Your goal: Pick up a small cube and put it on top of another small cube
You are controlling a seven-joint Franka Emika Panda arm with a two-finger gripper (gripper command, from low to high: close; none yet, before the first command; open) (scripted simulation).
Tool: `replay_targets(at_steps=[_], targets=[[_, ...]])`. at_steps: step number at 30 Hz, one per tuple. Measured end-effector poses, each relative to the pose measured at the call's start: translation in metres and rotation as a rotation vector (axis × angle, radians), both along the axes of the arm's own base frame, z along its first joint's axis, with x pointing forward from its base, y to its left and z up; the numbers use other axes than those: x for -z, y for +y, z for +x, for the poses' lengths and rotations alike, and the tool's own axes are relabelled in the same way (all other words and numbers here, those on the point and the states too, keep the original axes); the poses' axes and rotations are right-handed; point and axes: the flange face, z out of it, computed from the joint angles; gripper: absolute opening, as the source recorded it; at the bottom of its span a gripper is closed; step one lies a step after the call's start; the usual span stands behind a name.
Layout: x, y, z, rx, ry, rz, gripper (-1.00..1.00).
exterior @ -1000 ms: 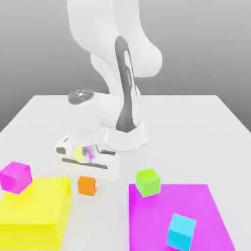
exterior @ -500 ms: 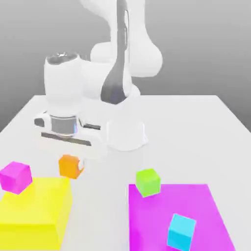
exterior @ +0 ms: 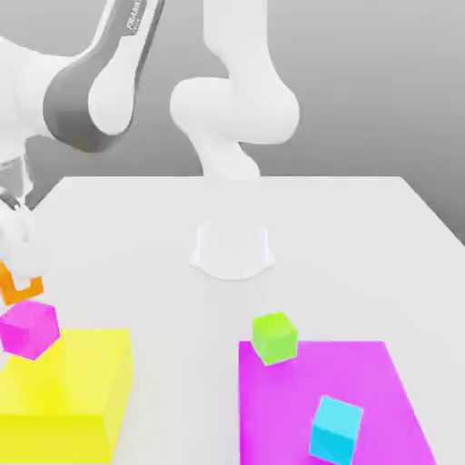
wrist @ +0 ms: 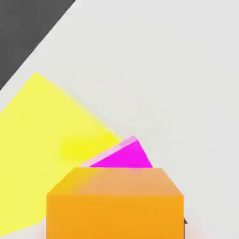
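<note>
The small orange cube [exterior: 18, 287] hangs tilted at the exterior view's far left edge, just over the small magenta-pink cube [exterior: 30, 329]. I cannot tell if the two touch. The pink cube rests on the far left corner of the yellow block [exterior: 68, 395]. My gripper [exterior: 16, 265] is directly above the orange cube, its lower end overlapping it. In the hand view the orange cube [wrist: 114, 203] is very close, with the pink cube [wrist: 123, 156] just beyond it and the yellow block [wrist: 51, 149] beside.
A big flat magenta block [exterior: 372, 372] lies at the exterior view's right, with a lime-green cube [exterior: 274, 338] on its corner and a cyan cube [exterior: 336, 429] on top. The arm's white base [exterior: 232, 250] stands mid-table.
The arm has swung to the exterior view's left, lifting the orange cube off the table and carrying it over to the pink cube.
</note>
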Motion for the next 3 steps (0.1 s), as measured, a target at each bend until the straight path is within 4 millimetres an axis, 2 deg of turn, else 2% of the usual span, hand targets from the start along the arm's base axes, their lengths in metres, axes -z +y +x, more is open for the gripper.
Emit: replay_targets(at_steps=[3], targets=[[0.0, 0.0006, 0.0005, -0.002, 0.0, 0.0, 1.0]])
